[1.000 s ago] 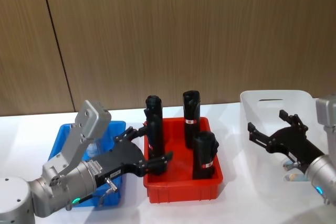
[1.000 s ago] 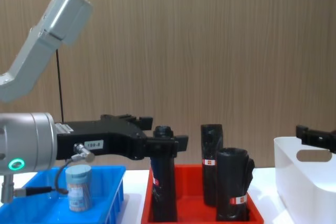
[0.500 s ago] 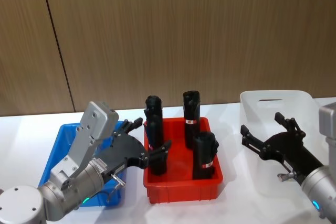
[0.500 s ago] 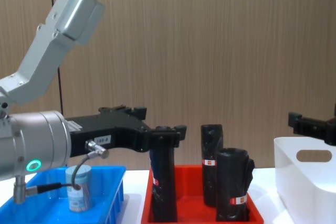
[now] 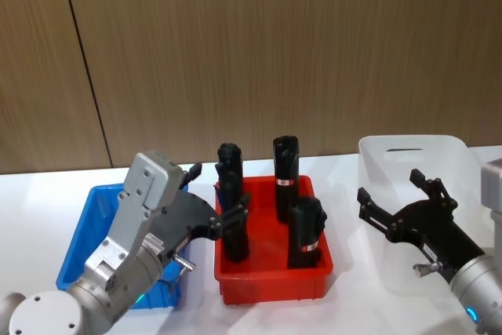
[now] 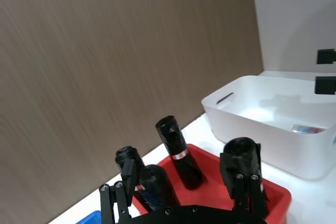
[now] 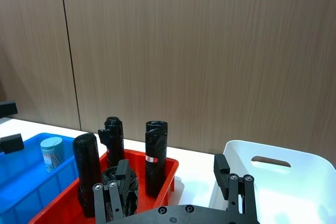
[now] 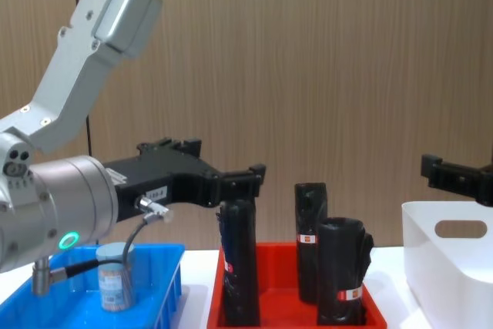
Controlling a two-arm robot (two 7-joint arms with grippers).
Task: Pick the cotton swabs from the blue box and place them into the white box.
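Your left hand point(image 5: 218, 189), spread wide and empty, is the nearer one. The small clear grey-lidded jar of cotton swabs point(image 8: 114, 287) stands upright in the bright blue plastic box point(image 8: 171, 283), below that hand and back toward its wrist. Your right hand point(image 5: 390, 187), also open and empty, hangs well apart.

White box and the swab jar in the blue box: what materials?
White rounded-corner bin: likely moulded plastic, smooth semi-gloss; thin walls, rounded rim, moulded oval handle slot. Small clear cylindrical swab jar: probably transparent plastic, contents show through the wall; its flat grey-blue lid looks opaque matte plastic.
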